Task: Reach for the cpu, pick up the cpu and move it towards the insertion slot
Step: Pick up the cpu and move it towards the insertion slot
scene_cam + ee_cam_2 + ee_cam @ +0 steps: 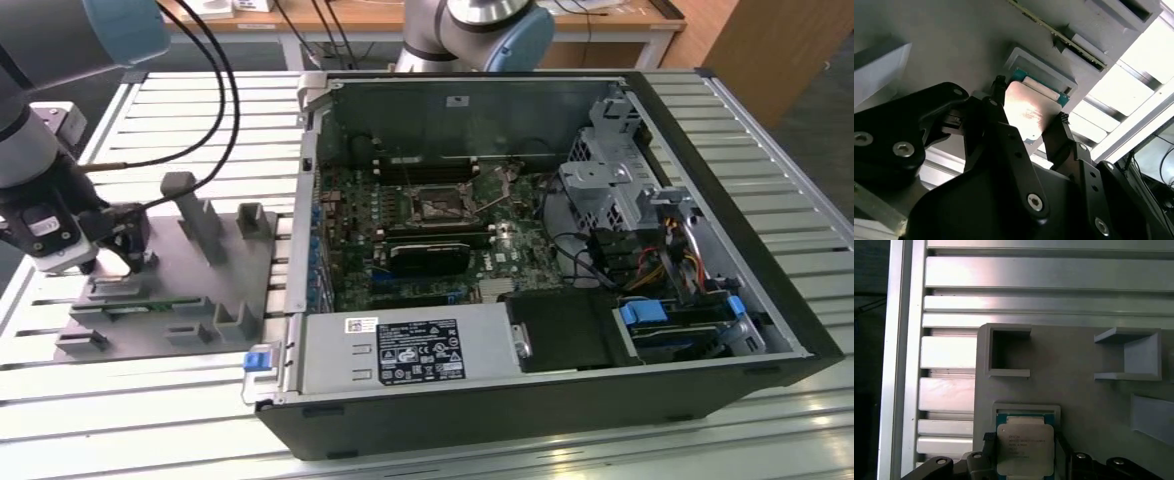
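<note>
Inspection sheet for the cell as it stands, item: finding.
Surface: slatted metal table carrying a grey fixture plate.
Job's things: cpu at its nest on the plate; insertion slot inside the open computer case.
Clutter: grey fixture blocks.
Grippers: gripper closed on two opposite cpu edges.
Cables: black cables hang beside the arm.
Surroundings: wooden desk behind.

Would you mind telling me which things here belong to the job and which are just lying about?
Belongs to the job: the cpu, gripped by the gripper; the insertion slot inside the computer case.
Just lying about: grey fixture plate, long green card, power supply, drive cage.
</note>
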`<state>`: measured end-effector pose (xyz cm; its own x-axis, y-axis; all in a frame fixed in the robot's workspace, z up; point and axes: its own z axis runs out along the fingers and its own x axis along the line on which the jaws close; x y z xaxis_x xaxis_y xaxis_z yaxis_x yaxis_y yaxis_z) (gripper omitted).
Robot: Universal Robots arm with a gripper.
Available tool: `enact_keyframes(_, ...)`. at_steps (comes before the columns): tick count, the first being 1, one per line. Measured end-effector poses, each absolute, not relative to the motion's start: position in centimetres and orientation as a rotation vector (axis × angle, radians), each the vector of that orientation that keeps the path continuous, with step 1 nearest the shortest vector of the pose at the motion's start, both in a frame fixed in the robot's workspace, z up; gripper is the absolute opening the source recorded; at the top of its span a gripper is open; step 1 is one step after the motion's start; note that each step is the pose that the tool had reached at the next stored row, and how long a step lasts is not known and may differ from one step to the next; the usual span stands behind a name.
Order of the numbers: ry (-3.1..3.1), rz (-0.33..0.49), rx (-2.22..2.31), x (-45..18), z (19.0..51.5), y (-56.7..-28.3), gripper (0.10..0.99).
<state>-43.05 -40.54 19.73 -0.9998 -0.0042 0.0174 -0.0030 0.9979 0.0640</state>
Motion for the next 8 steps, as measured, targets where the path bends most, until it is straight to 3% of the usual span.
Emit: enact_keyframes(8,-3.118,-0.1,0.005,-43.0,21.5,-40.5,0.545)
